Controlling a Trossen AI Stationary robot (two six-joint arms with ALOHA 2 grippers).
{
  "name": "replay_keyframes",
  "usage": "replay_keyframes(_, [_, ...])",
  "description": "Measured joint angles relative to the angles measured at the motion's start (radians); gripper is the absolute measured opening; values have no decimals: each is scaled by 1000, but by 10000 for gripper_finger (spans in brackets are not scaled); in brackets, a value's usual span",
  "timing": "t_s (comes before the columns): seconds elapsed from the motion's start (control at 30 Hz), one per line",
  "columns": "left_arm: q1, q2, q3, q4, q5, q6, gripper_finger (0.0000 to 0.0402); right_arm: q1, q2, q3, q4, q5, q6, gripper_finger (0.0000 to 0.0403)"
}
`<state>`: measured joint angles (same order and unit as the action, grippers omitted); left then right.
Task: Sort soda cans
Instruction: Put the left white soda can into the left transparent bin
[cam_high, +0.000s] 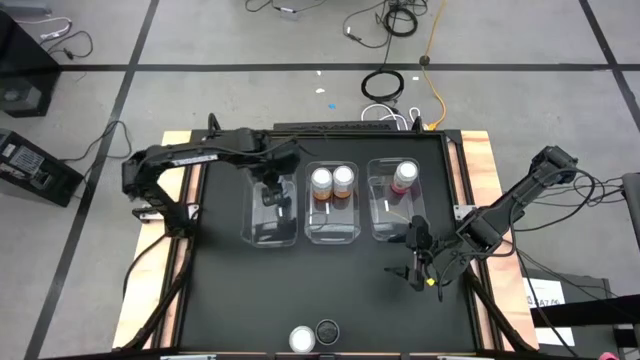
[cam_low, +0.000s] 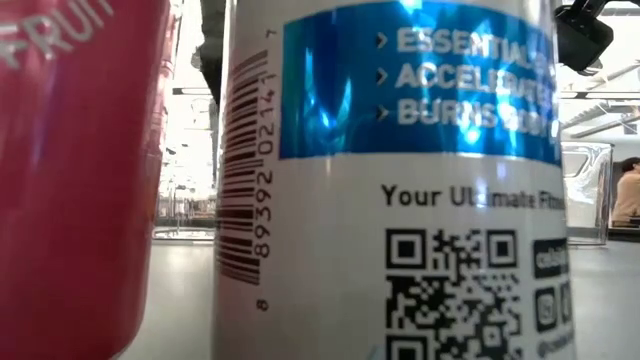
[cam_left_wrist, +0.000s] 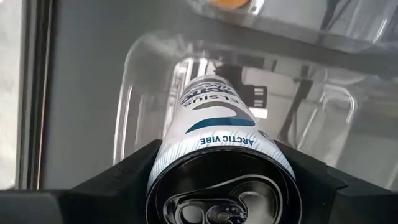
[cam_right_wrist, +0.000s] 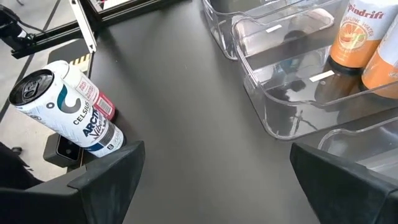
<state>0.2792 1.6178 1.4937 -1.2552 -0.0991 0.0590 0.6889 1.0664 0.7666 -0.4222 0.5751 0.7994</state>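
The left claw (cam_high: 272, 190) hangs over the left clear bin (cam_high: 272, 232) and grips a white and silver can (cam_left_wrist: 214, 134) by its upper sides. The left wrist view shows the can's dark top and blue lettering, with its lower end inside the bin's walls; whether its base touches the bin floor cannot be told. From above this can is almost wholly hidden under the left arm.

The middle bin (cam_high: 332, 228) holds two orange cans (cam_high: 332, 182) standing side by side at its twelve o'clock end. The right bin (cam_high: 392, 222) holds one pink can (cam_high: 404, 177), also at the twelve o'clock end.

The right claw (cam_high: 418, 262) hovers high over the black surface (cam_high: 230, 290) at about four o'clock, just beside the right bin, its fingers spread wide and gripping nothing.

At the six o'clock edge of the surface stand the pink-sided can (cam_high: 301, 339) and the dark-topped can (cam_high: 327, 330), just beside each other. In the low view these two fill nearly the whole picture: a red blur on one side, a barcode, blue band and square code on the other, both cut off top and bottom. A person's shoulder (cam_low: 627, 195) is barely visible at the far edge behind them
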Motion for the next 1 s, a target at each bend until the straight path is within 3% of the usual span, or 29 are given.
replay_keyframes(0.33, [47, 95, 0, 68, 11, 63, 275, 0, 0, 0, 0, 0, 0, 394])
replay_keyframes(0.53, [78, 97, 0, 112, 68, 80, 278, 0, 0, 0, -1, 0, 0, 394])
replay_keyframes(1.0, [88, 97, 0, 111, 75, 2, 280, 0, 0, 0, -1, 0, 0, 394])
